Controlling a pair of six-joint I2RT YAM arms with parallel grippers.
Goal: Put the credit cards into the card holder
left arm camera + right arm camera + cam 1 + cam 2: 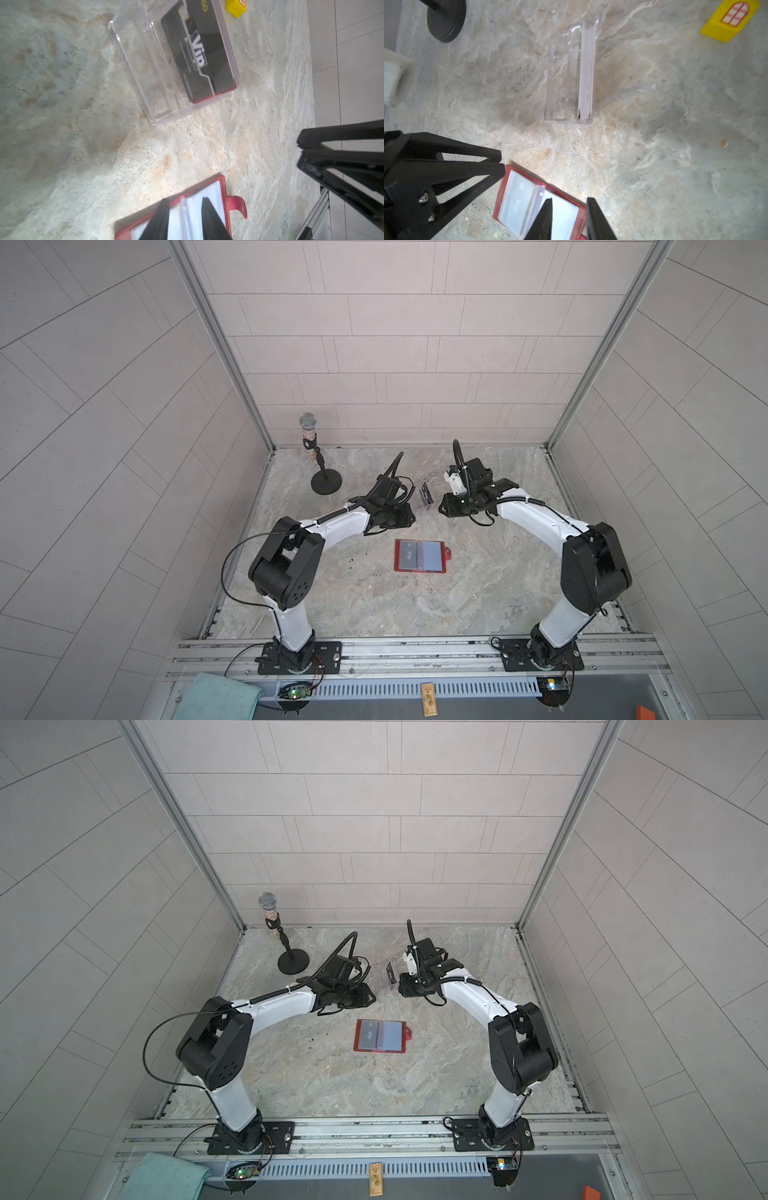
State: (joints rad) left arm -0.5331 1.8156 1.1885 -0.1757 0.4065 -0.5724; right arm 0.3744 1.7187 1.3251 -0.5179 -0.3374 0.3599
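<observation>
Cards [197,58] stacked in clear stand [135,62]; holder [420,571] open on table [478,593] nearby
Left gripper [185,207], right gripper [569,207] apart, empty, flanking stand; pinch may lift several cards or tip it

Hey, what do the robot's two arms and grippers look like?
The left arm and right arm have white shells, bulky black joints and black base plates. A black ribbed cable runs along each, held by white ties. The left gripper and right gripper are black, with tapering, hollow triangular fingers.
</observation>
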